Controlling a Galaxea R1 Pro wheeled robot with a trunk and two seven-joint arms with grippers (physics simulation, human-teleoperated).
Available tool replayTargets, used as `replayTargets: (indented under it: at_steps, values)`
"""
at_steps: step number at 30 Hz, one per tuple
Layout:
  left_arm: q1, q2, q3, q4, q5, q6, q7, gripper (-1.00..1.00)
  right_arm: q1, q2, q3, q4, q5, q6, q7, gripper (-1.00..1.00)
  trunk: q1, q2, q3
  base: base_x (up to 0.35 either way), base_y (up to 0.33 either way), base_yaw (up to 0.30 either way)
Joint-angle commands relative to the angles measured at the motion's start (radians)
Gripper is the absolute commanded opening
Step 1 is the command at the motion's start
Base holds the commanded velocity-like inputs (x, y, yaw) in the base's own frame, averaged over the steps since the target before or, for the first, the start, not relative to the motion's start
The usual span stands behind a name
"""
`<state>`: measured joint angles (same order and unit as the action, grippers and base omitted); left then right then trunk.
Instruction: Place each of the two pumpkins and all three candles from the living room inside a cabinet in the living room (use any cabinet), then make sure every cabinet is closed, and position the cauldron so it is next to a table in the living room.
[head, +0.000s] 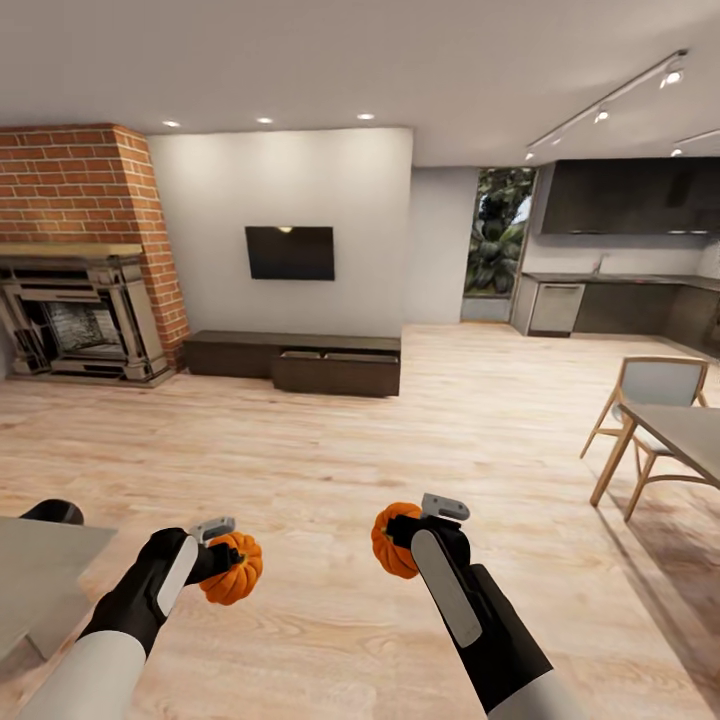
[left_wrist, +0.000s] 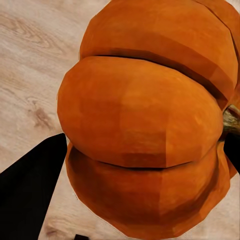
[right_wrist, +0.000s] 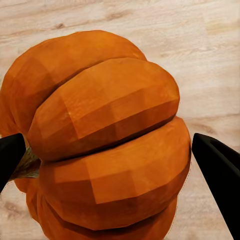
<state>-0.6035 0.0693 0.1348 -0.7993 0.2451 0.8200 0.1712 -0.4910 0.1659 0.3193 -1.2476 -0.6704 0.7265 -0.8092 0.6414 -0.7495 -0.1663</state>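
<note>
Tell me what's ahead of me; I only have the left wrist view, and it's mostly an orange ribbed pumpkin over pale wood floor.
Observer: Across the floor, a long low dark-brown wooden cabinet stands against the white wall under a black wall-mounted screen.
Operator: Is anything on it open?
Observer: Yes, two drawers at its right end are pulled out.
Operator: What's my other arm doing?
Observer: The right tool holds a second orange ribbed pumpkin, clear of the floor; your left tool holds the first orange ribbed pumpkin.
Operator: Any obstacles?
Observer: A pale wooden table with chair stands off to the right.
</note>
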Motion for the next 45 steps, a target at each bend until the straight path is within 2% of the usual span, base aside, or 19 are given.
replayTargets:
  at_steps: [1, 19, 25, 38, 45]
  values:
    - [-0.001, 0.000, 0.000, -0.001, 0.011, 0.004, 0.008, -1.00, -0.001, 0.000, 0.001, -0.001, -0.008, -0.001, -0.008, -1.00, 0.001, -0.001, -0.003, 0.341, 0.076, -0.032]
    - [-0.005, 0.001, 0.000, -0.001, 0.011, 0.004, 0.008, -1.00, -0.001, 0.000, 0.000, -0.001, -0.008, -0.001, 0.009, -1.00, 0.001, -0.001, -0.032, 0.318, 0.183, -0.002]
    - [-0.005, -0.001, 0.000, -0.006, 0.014, 0.005, 0.007, -1.00, -0.001, -0.001, -0.001, -0.001, -0.006, -0.001, 0.051, -1.00, 0.001, -0.001, -0.042, 0.301, 0.228, 0.000]
    - [-0.005, 0.000, 0.000, -0.006, 0.015, 0.005, 0.006, -1.00, -0.001, 0.000, -0.016, 0.000, -0.006, -0.003, 0.056, -1.00, 0.001, -0.001, -0.063, 0.302, 0.216, 0.000]
    - [-0.005, -0.001, 0.000, -0.006, 0.015, 0.005, 0.007, -1.00, -0.001, 0.000, -0.016, 0.000, -0.007, -0.003, 0.056, -1.00, 0.001, -0.001, -0.075, 0.337, 0.046, 0.000]
